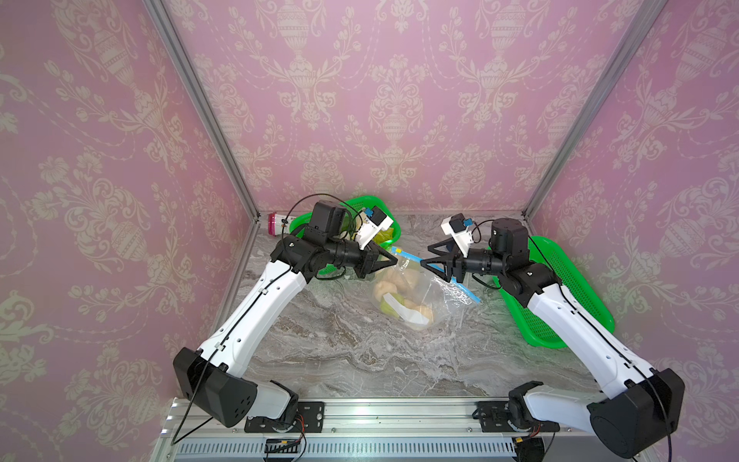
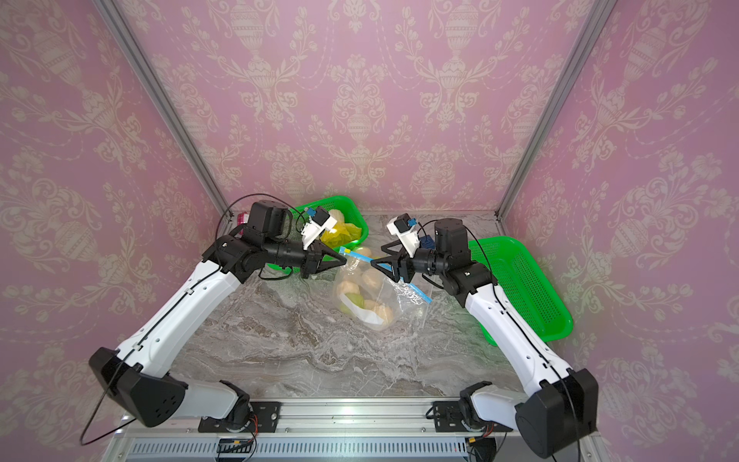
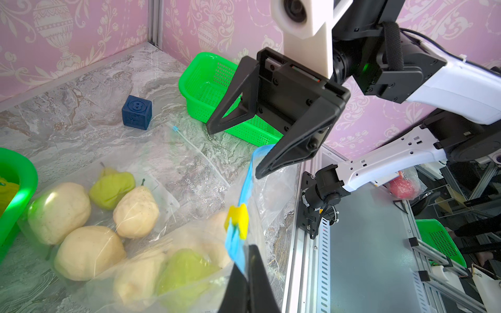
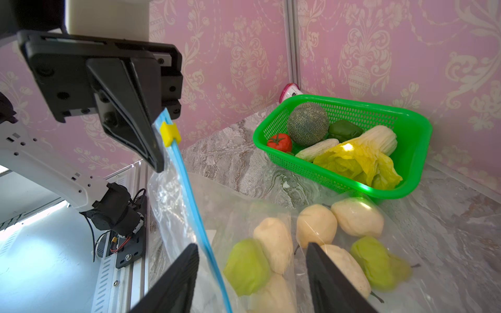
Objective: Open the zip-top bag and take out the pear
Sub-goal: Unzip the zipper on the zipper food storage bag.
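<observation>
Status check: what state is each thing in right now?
Left gripper: shut on blue zip edge.
Right gripper: open.
Clear zip-top bag: lying on the table, zip edge lifted.
Yellow slider: beside the left gripper's tips.
Pale and green pears: inside bag.
Green mesh basket: holds vegetables.

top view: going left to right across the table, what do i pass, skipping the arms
pink-capped jar → back green basket → zip-top bag → side green basket

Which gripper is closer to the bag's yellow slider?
Left. The left gripper is shut on the zip strip right beside the yellow slider; the right gripper stands open farther along.
</observation>
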`<action>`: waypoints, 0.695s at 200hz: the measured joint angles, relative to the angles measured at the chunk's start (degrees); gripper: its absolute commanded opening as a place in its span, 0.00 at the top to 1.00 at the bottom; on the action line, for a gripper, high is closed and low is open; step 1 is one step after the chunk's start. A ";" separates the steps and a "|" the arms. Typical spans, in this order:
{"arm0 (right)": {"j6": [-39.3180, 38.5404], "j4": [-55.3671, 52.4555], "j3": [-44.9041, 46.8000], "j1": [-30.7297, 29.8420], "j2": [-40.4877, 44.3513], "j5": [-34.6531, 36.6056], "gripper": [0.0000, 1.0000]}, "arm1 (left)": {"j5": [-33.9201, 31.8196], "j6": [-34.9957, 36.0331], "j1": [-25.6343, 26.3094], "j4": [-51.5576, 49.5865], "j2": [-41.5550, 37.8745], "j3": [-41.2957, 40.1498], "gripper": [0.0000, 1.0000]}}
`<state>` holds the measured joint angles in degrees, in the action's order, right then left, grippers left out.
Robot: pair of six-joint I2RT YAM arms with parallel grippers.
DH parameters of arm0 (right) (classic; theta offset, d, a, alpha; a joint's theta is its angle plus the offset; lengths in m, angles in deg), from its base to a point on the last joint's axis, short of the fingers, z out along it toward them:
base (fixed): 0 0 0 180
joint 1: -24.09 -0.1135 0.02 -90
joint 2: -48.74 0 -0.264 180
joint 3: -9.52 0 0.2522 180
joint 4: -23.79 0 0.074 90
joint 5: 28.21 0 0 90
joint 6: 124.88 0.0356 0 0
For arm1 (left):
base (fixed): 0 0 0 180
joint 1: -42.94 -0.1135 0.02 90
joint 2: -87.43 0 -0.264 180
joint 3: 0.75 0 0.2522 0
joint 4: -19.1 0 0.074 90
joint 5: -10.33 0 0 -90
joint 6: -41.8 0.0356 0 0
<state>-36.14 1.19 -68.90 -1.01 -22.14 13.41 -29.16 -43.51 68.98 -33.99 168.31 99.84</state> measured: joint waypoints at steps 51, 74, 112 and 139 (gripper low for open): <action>3.30 4.83 -8.41 -5.66 -5.99 -5.66 0.47 | 1.49 2.19 0.00 1.62 0.66 0.00 1.00; 3.13 4.22 -10.43 -6.62 -8.41 -7.41 0.61 | 1.53 2.99 0.00 2.03 0.85 0.00 1.00; 2.84 3.37 -10.49 -6.67 -9.31 -8.20 0.62 | 1.60 3.48 0.00 2.05 1.09 0.00 1.00; 3.10 3.93 -10.47 -6.67 -9.03 -8.46 0.69 | 1.70 3.56 0.02 2.05 1.14 0.00 1.00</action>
<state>-33.04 5.12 -79.37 -7.68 -31.16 4.95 -27.46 -39.95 69.00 -31.94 169.44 99.84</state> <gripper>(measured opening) 0.343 0.039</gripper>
